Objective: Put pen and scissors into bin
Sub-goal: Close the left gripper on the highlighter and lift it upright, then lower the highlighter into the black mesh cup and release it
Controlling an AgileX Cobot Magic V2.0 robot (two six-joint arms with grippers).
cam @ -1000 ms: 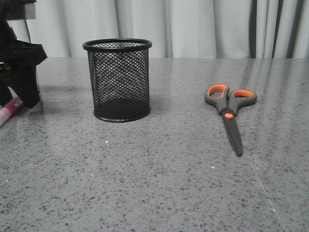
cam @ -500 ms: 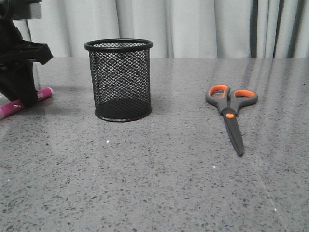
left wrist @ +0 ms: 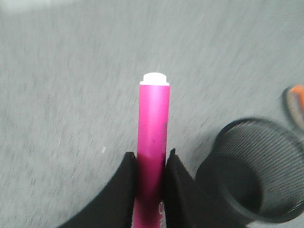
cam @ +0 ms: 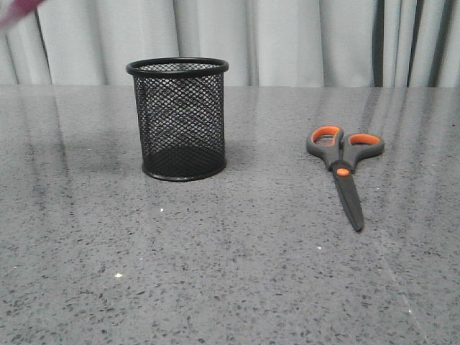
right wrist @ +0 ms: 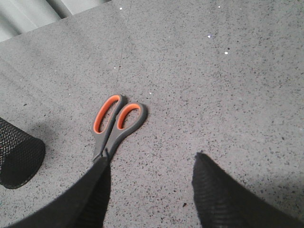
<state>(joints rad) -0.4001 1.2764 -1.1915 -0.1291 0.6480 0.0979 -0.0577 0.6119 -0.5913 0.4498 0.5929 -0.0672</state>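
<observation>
Front view: left arm has gone out of shot compared with a moment back, when it sat low at the table's left edge on the pen. All that's left of it is a pink blur in the top-left corner, the pen (cam: 16, 10) I'd guess.
Change: pen is off the table and up in the air. So pickup looks done to me, and the carry to the bin is what's on.
Left gripper (left wrist: 151, 164): clamped snug on the magenta barrel, whitish end poking out past the fingertips.
Bin (cam: 179, 118): upright on the table, nothing inside that I can see through the mesh. Left wrist view shows its open mouth (left wrist: 259, 171) beside and below the held pen, not under it yet.
Scissors (cam: 343, 165): flat on the table, well to the right of the bin, blades closed, tip toward the camera. Untouched.
Right gripper (right wrist: 151, 166): spread wide, holding nothing, hovering high above the table, well away from the scissors (right wrist: 115, 122).
Count: one pen, one pair of scissors, one bin, two grippers.
Score so far: zero of two items in the bin.
Watch out: left wrist view is motion-blurred, so alignment over the rim is hard to call.
</observation>
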